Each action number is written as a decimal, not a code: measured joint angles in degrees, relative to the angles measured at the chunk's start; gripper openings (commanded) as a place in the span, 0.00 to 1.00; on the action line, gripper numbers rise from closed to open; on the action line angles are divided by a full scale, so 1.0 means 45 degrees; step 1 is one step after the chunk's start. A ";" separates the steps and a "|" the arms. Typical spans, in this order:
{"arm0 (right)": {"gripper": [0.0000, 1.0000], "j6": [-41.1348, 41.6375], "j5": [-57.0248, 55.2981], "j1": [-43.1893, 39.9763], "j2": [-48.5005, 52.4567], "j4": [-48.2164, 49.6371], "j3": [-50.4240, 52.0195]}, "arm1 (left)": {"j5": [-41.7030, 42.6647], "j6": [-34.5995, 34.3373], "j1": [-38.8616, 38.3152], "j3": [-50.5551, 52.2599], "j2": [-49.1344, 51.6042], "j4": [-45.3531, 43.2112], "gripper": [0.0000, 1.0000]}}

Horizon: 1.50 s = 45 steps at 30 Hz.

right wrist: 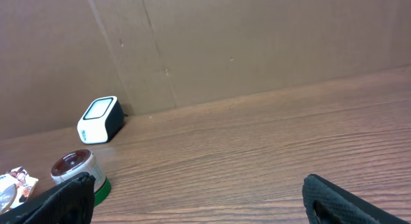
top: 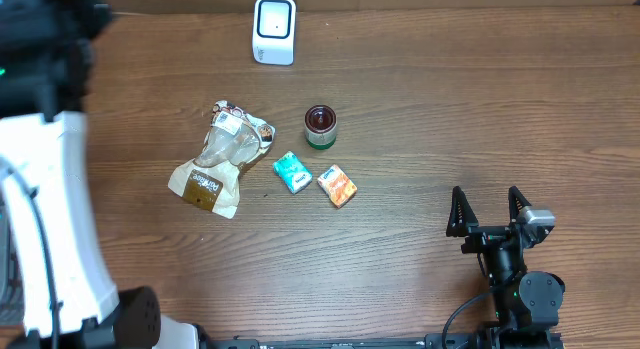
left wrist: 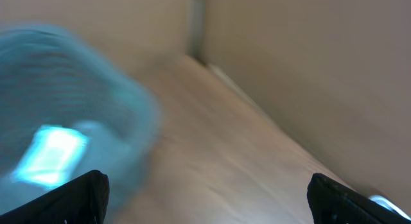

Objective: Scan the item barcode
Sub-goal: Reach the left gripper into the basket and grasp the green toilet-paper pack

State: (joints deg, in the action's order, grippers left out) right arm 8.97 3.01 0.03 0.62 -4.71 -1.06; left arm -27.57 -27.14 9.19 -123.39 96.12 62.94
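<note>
Orange box lies on bench just beside teal box, long axis diag., fwd & left of right claw, which is spread wide, empty & prob. the nearer arm; left claw also spread w/ nothing in it, scanner at far edge.

Everything here is smeared with blur. My gripper stands wide open: only the two black fingertips show, one in each bottom corner, with nothing between them. On the left a pale blue, see-through shape fills much of the picture, with a bright patch low inside it; I cannot tell what it is. A light wooden table runs up the middle to a tan wall with an upright seam.
</note>
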 measured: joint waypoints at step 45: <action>1.00 0.0000 0.0000 0.0000 0.0000 0.0000 0.0000 | 0.4070 0.6489 0.9515 0.7732 0.4517 -0.8393 0.85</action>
State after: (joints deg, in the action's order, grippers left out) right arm 8.97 3.01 0.03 0.62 -4.71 -1.06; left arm -9.26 2.07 52.01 -88.60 116.44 25.17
